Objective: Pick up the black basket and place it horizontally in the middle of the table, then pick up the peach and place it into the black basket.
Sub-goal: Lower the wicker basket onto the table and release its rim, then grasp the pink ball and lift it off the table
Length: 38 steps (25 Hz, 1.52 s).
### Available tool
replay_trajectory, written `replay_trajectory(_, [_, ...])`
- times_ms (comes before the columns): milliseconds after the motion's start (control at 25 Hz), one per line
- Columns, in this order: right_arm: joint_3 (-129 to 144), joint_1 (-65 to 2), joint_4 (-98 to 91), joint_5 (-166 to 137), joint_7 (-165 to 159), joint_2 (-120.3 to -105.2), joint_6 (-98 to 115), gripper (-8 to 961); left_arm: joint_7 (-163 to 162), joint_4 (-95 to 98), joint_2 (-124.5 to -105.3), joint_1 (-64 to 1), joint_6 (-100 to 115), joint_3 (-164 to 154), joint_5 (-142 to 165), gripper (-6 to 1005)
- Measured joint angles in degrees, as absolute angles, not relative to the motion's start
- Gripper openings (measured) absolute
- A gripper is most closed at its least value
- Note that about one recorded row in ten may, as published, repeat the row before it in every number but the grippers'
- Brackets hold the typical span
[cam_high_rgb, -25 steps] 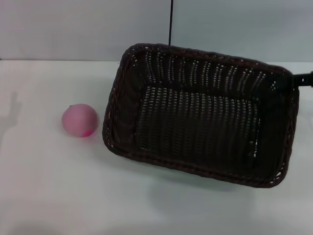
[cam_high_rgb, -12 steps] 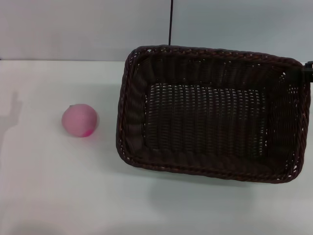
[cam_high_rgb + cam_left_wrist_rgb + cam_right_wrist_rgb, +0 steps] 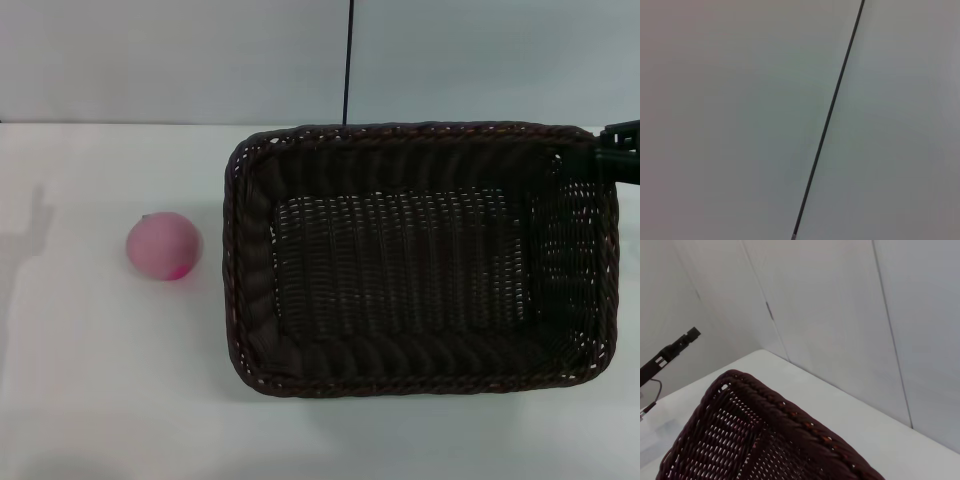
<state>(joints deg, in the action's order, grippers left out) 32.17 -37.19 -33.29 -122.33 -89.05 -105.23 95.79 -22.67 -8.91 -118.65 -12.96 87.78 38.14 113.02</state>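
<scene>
The black basket [image 3: 400, 260] fills the middle and right of the head view, its long side lying across the view and its rim level. My right gripper [image 3: 618, 152] shows only as a dark tip at the basket's far right corner, shut on the rim. The right wrist view looks along the braided rim [image 3: 790, 422]. The pink peach [image 3: 164, 246] sits on the white table [image 3: 100, 380], left of the basket and apart from it. A slim dark part far off in the right wrist view [image 3: 670, 352] looks like my left gripper, raised above the table.
A grey wall with a thin black vertical seam [image 3: 348, 60] stands behind the table; the left wrist view shows only this wall and seam [image 3: 827, 120]. An arm's shadow [image 3: 30, 225] falls on the table's left side.
The basket has turned from tilted and skewed to square with the table's edges, and it now reaches lower in the view. The peach has not moved.
</scene>
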Motion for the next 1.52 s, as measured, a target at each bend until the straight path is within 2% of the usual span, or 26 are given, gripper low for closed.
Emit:
replay_trajectory(400, [32.6,-37.1,-33.2,-122.2,-87.9,-105.23,95.8,221,-22.7,-9.5,-118.65,-13.2,87.8,37.7,113.0,797])
replay_trajectory(840, [33.0,-37.5,-33.9,-122.6,-87.8,-106.47,92.1,267,-22.7,-9.5,-118.65,-13.7,87.8,37.7,113.0,796])
replay_trajectory(1200, [22.9,-35.5,-34.5,-121.8,-84.9,-106.63,84.9,537,-22.7,-9.5,-118.64,-13.7,86.6,37.5,113.0,780])
replay_trajectory(1320, [18.9,-33.5,-34.3,-118.3,-82.7,-107.83,83.4,655,-22.7,-9.3,-118.50,-13.7,86.5,36.6,113.0,770])
replay_trajectory(1400, [18.1,-31.5,-34.3,-113.7,-81.4,-109.08,82.4,655,-22.7,-9.2,-118.45,-13.7,86.5,36.2,113.0,763])
replay_trajectory(1440, [18.0,-29.2,-34.3,-108.9,-80.4,-110.57,81.6,656,-22.7,-8.4,-118.22,-14.2,86.6,33.8,113.0,760])
replay_trajectory(1480, [18.0,-29.2,-34.3,-108.9,-80.4,-110.57,81.6,656,-22.7,-8.0,-118.17,-14.3,86.6,32.9,113.1,756])
replay_trajectory(1520, [17.9,-28.0,-34.3,-106.4,-79.5,-111.50,81.2,656,-22.7,-7.2,-118.08,-14.6,86.8,31.3,113.1,753])
